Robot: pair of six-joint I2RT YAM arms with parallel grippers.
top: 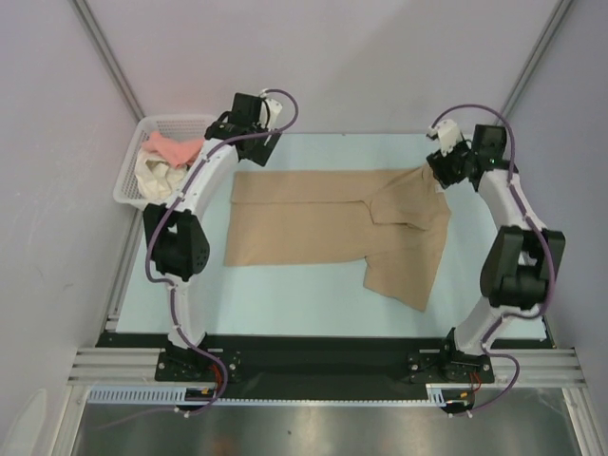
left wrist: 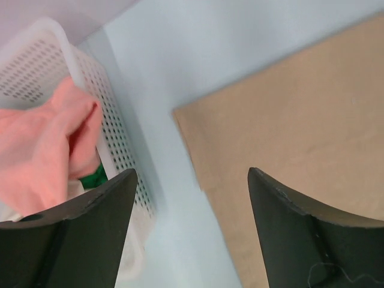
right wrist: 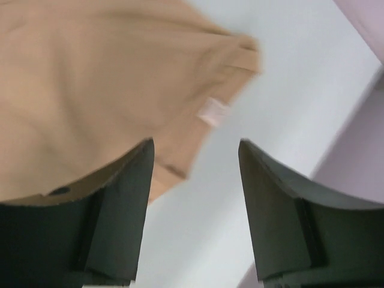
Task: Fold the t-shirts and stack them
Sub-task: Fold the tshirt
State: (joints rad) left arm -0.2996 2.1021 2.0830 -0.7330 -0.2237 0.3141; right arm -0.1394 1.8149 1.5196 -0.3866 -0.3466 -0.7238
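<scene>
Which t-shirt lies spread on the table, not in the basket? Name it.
The tan t-shirt, spread on the table; the salmon-pink shirt and cream-white shirt are bunched in the basket.

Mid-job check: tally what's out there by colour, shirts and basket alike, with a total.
White plastic mesh basket: 1
Tan cloth t-shirt, spread flat outside the basket: 1
Salmon-pink cloth shirt, in the basket: 1
Cream-white cloth garment, in the basket: 1
Green cloth, only a scrap showing in the basket: 1
Total: 5
</scene>
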